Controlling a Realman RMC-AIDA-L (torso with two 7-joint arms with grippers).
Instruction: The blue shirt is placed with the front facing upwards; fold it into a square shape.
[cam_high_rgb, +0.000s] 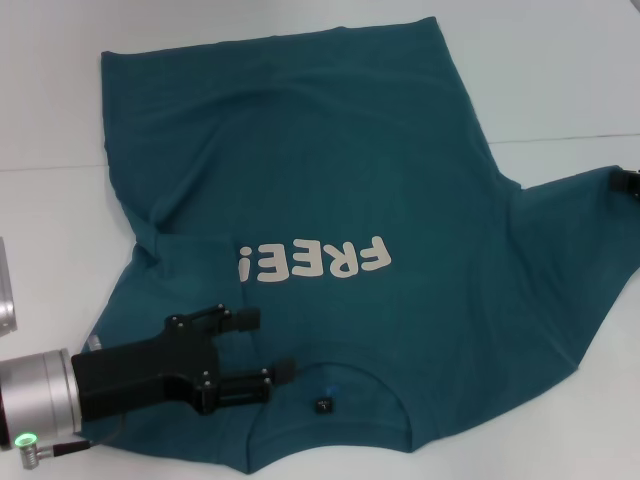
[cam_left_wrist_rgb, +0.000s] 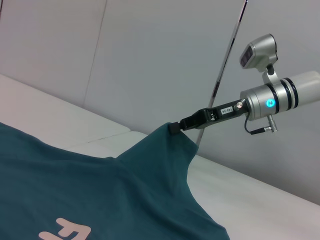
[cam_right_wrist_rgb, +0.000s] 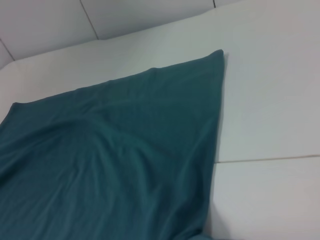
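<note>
Big dark teal-blue cotton short-sleeved T-shirt (cam_high_rgb: 330, 190) spread flat on the white counter (cam_high_rgb: 560, 70), front up. Long axis running 6 to 12 o'clock in the head view, round neck down at 6, hem up at 12. White "FREE!" lettering (cam_high_rgb: 312, 262) across the chest, upside down from the head camera. Small dark tag (cam_high_rgb: 325, 405) sitting inside the collar. Left sleeve folded in over the body around 9 o'clock.

Left pincer (cam_high_rgb: 268, 347) hovering over the shoulder area at about 7 o'clock, jaws apart, nothing between them, just beside the collar. Right pincer (cam_left_wrist_rgb: 173, 128) out at 3 o'clock, clamped onto the tip of the right sleeve, lifted off the counter and pulled out sideways.
</note>
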